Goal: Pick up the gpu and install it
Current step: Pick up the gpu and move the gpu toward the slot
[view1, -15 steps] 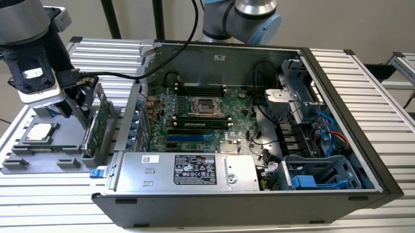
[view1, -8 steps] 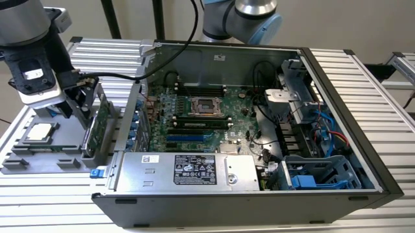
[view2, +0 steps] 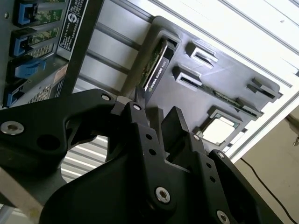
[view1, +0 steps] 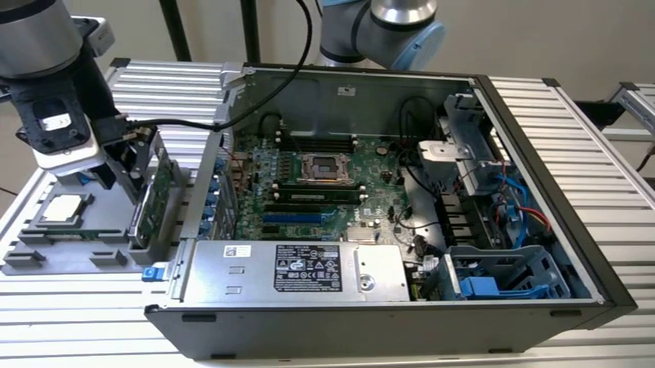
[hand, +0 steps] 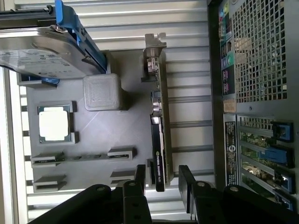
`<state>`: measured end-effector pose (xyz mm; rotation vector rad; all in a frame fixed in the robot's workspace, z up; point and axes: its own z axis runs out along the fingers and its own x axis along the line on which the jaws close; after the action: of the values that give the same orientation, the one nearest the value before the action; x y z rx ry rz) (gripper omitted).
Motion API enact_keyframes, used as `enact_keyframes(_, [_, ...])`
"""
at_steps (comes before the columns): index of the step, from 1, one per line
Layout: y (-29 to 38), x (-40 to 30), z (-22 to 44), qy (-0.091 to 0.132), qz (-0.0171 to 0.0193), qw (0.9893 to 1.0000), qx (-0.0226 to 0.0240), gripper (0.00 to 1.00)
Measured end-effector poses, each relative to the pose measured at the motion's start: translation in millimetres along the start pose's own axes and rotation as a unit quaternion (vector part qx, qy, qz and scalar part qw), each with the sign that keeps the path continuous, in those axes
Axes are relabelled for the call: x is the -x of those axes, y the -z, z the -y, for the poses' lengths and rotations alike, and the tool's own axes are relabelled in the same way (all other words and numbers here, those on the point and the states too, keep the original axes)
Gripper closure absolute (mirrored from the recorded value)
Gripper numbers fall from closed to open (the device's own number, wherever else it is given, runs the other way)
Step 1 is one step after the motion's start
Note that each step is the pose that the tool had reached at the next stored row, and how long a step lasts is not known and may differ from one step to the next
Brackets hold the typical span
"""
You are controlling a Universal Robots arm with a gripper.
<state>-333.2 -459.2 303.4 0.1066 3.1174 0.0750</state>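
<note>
Currently: my end effector [hand: 163, 171] released, fingers [hand: 140, 175] straddling one end of gpu [hand: 159, 140], gap visible either side. Location: gpu stands on edge in slot of grey tray [hand: 126, 135] on bench [view1: 573, 100], just beside open computer case [view1: 307, 337]. Not yet lifted. CPU chip [hand: 53, 126] and hard drive [hand: 42, 56] sit in same tray.

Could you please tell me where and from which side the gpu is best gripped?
Grip the gpu across its two flat faces at the free upper edge, coming down from above: it stands on edge in the grey holder. The gripper straddles it, jaws open.
</note>
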Motion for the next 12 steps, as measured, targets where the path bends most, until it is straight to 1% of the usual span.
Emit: enact_keyframes(12, [-2.4, -0.1, 0.1, 0.0, 0.0, 1.0, 0.0, 0.0])
